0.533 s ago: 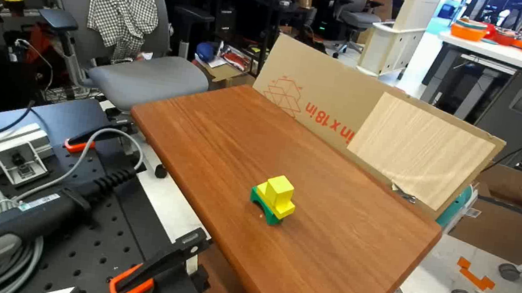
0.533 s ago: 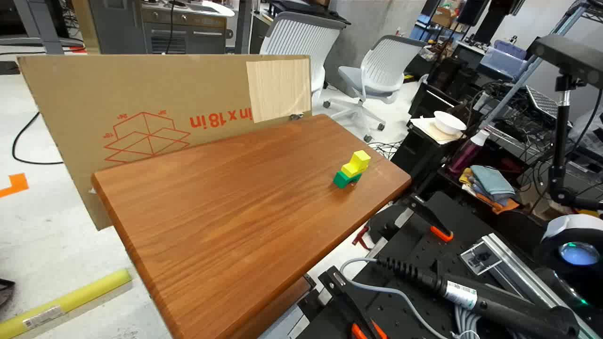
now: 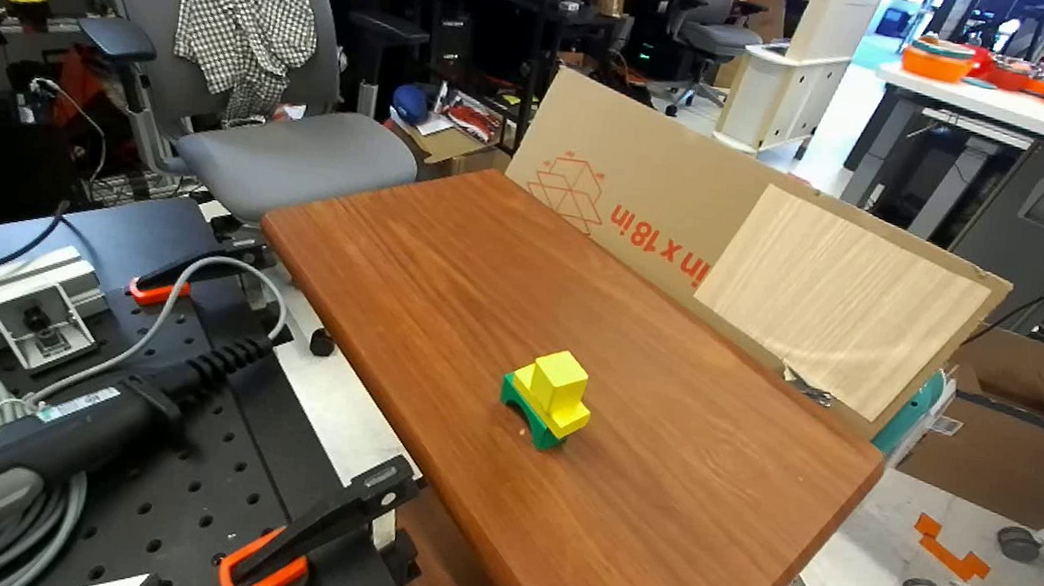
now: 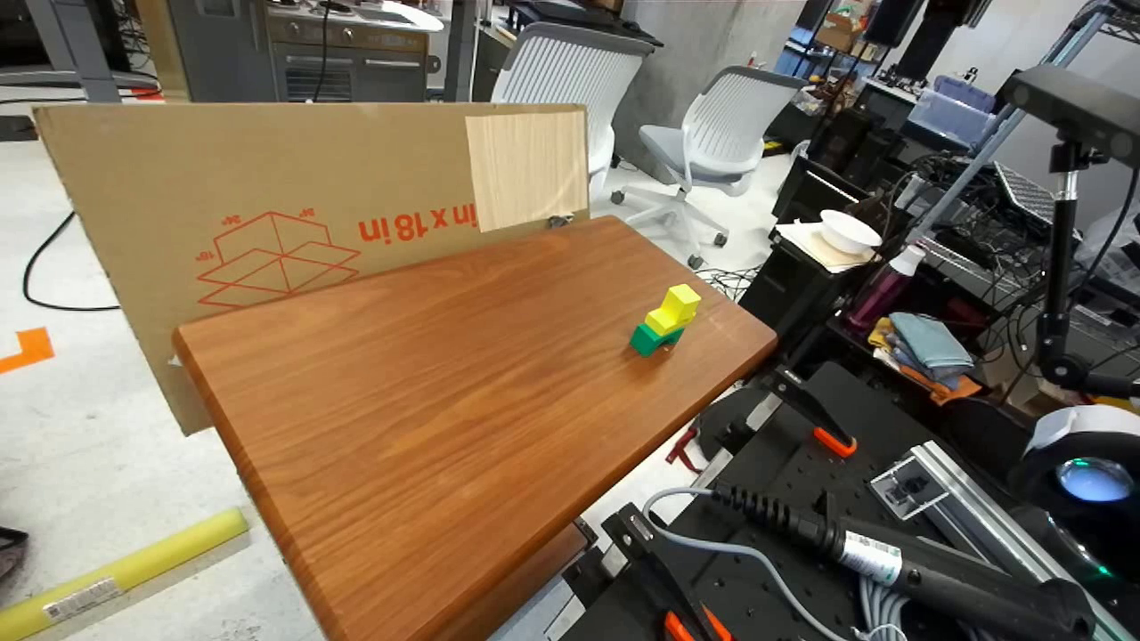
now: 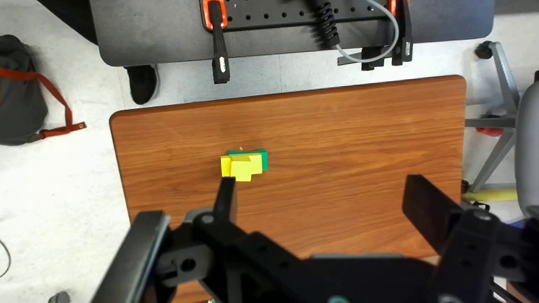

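Jaws spread wide, nothing between them, high over wooden tabletop. Stack nearest: yellow cube on yellow slab on green arch block. We read it, in the wrist view, as up-left of the jaws' gap, above the picture-left fingertip, well apart; long axis roughly along the finger-to-finger line. Both exterior views give us the stacking order and arch shape, but the jaws show only in the wrist view and at the top edge of the second exterior view.

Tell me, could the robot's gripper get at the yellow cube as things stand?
Probably yes: the gripper stands open and nothing covers the yellow cube in either exterior view, though the wrist view shows it off-centre.
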### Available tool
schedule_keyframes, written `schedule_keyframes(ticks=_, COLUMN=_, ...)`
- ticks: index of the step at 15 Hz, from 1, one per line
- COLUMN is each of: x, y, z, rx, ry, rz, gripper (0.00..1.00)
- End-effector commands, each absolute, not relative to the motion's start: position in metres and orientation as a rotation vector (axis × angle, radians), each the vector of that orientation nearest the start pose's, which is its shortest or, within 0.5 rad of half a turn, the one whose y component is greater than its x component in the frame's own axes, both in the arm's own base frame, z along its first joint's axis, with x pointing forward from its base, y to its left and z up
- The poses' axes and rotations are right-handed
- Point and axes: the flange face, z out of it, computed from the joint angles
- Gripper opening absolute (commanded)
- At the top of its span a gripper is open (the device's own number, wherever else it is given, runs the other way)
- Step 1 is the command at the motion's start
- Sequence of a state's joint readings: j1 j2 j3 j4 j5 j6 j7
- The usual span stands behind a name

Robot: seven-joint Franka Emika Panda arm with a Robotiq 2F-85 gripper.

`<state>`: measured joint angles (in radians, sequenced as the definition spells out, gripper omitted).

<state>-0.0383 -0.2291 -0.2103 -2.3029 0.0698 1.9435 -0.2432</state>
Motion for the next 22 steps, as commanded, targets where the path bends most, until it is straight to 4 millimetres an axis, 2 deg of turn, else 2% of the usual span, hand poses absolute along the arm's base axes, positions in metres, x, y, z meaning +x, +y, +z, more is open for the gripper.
schedule_keyframes(ticks=1, x=0.445, y=-0.110, z=0.427, rx=-2.997, ry=0.040, rz=0.159, gripper=1.00)
schedule_keyframes(ticks=5, x=0.449, y=-0.108, z=0.426, rx=-2.976, ry=0.045, rz=0.152, gripper=1.00)
schedule_keyframes(ticks=9, x=0.471, y=-0.101, z=0.402, rx=-2.980, ry=0.029, rz=0.202, gripper=1.00)
schedule_keyframes(ticks=11, x=0.486, y=-0.099, z=0.378, rx=-2.993, ry=0.042, rz=0.239, gripper=1.00)
schedule_keyframes(ticks=13, x=0.506, y=-0.100, z=0.352, rx=-3.033, ry=0.080, rz=0.187, gripper=1.00)
schedule_keyframes(ticks=17, x=0.539, y=-0.103, z=0.289, rx=-3.075, ry=0.156, rz=0.203, gripper=1.00)
schedule_keyframes(ticks=20, x=0.554, y=-0.109, z=0.256, rx=-3.070, ry=0.202, rz=0.259, gripper=1.00)
schedule_keyframes(ticks=22, x=0.561, y=-0.115, z=0.241, rx=-3.065, ry=0.224, rz=0.297, gripper=1.00)
